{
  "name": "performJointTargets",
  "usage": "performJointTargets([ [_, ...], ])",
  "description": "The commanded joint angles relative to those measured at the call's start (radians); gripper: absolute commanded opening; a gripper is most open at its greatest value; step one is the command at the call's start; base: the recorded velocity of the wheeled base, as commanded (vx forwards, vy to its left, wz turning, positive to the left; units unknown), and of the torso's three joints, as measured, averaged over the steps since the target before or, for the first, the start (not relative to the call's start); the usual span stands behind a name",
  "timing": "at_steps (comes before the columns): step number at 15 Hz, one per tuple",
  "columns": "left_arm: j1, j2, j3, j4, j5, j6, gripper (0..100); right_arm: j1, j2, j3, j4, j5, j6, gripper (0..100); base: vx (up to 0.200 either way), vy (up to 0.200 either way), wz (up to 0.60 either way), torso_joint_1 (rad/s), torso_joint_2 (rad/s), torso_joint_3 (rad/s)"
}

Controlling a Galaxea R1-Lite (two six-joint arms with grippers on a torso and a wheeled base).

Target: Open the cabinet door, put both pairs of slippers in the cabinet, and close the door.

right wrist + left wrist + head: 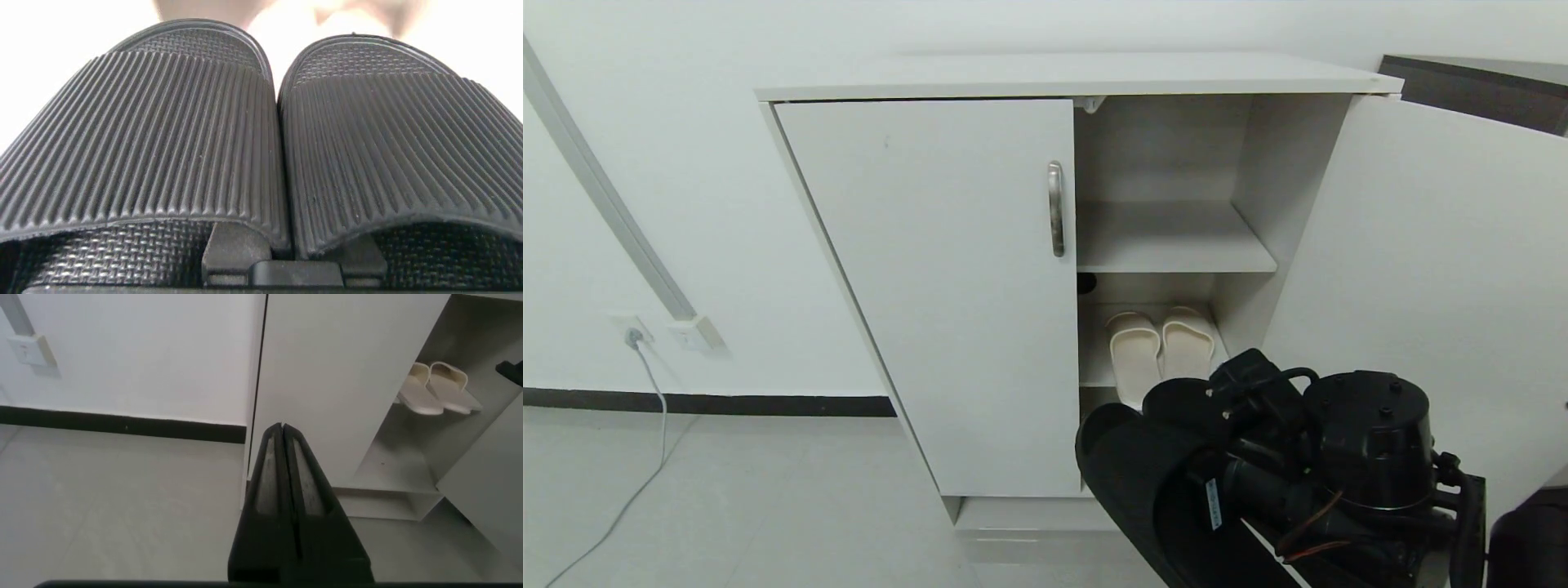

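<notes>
Open cabinet (1078,75), black slippers (1131,469) before it

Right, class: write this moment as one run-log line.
right door open | white slippers on lower shelf | right gripper holding black slippers before the opening | left gripper shut, empty | left door closed

Indoor room of a home-like kind, as I view it: white shoe cabinet (931,286) at 12 o'clock, cream slippers (1134,351) on its lower shelf, wall socket (631,331) at 9 o'clock, black skirting (686,402), pale tiled floor (768,490).
</notes>
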Motion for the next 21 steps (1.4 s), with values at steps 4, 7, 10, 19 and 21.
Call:
performJointTargets([
  [4,0.000,0.000,0.000,0.000,0.001,0.000,0,0.001,0.001,0.002,-0.001,0.000,0.000,0,0.000,0.000,0.00,-0.001,0.02,0.021],
  [7,0.000,0.000,0.000,0.000,0.001,0.000,0,0.001,0.007,0.002,-0.001,0.000,-0.008,0,0.000,0.000,-0.40,0.000,0.00,0.005],
  [10,0.000,0.000,0.000,0.000,0.001,0.000,0,0.001,0.007,0.002,-0.001,0.000,-0.008,0,0.000,0.000,-0.20,-0.002,0.00,-0.001],
  [19,0.000,0.001,0.000,0.000,-0.002,0.001,0,0.090,0.258,-0.360,0.035,-0.376,0.004,0,0.000,0.000,0.00,0.000,0.00,0.000],
  [21,0.000,0.001,0.000,0.000,-0.002,0.001,0,0.104,0.257,-0.527,0.208,-0.422,0.032,0,0.000,0.000,0.00,0.000,0.00,0.000],
])
